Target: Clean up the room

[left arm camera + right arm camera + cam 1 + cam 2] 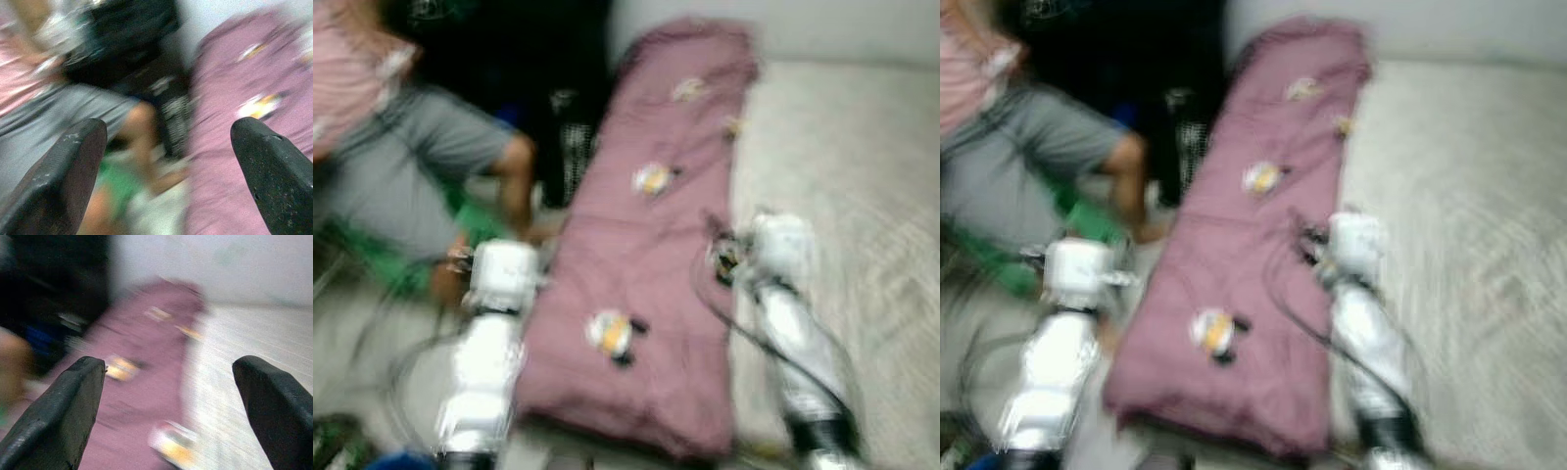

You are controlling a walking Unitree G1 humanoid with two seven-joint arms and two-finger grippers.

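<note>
A long mauve blanket [651, 245] with small yellow-and-white prints lies stretched along the edge of a bed [862, 176] whose pale cover shows bare beside it, its near end hanging at the bed's corner. The left end effector [166, 171] is held out over the gap between the blanket and a seated person [401, 166] in grey shorts and a pink top, its two black fingers spread wide with nothing between them. The right end effector [168, 406] points along the blanket toward the wall, its fingers likewise wide apart and empty, with the right arm over the seam where blanket meets bed cover. All views are smeared by motion, so whether the blanket is neatly folded or merely bunched I cannot say for sure. If the blanket is what needs tidying, a good grasp would pinch a doubled edge near the closest corner rather than a flat stretch of cloth, with both arms kept well away from the person's knee [517, 157] and the green thing [475, 220] by their legs.
</note>
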